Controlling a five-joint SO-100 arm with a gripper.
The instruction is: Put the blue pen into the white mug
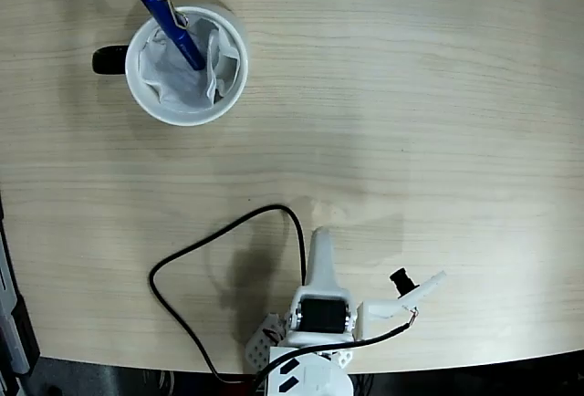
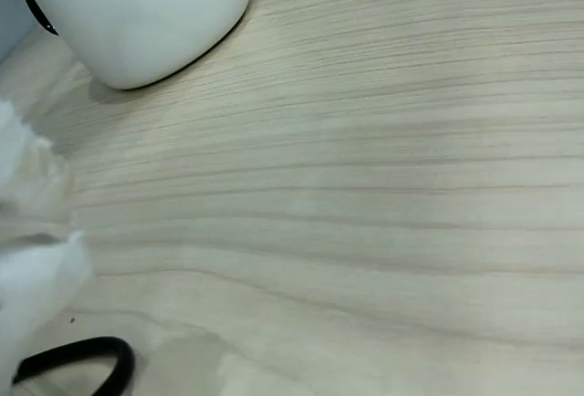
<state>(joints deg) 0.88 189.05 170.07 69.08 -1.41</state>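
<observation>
Fixed view, from above: the slim glossy royal-blue pen with silver clip (image 1: 172, 25) stands tilted inside the round white mug with a black handle (image 1: 230, 86), at the upper left of the pale wood-grain table (image 1: 411, 122). Its lower end is down in the crumpled white paper lining (image 1: 173, 72); its clip end leans over the mug's upper-left rim. The handle points left.

The white arm is folded back at the bottom edge of the table, well apart from the mug. The white two-finger gripper (image 1: 365, 291) holds nothing. One finger points up the picture, the other sticks out to the right, so the jaws stand released and wide. A black cable (image 1: 196, 250) loops over the table left of the arm.

Wrist view: the mug's white side (image 2: 137, 13) shows at upper left. Blurred white finger parts sit at the left edge. The cable loop (image 2: 87, 355) shows at lower left.
</observation>
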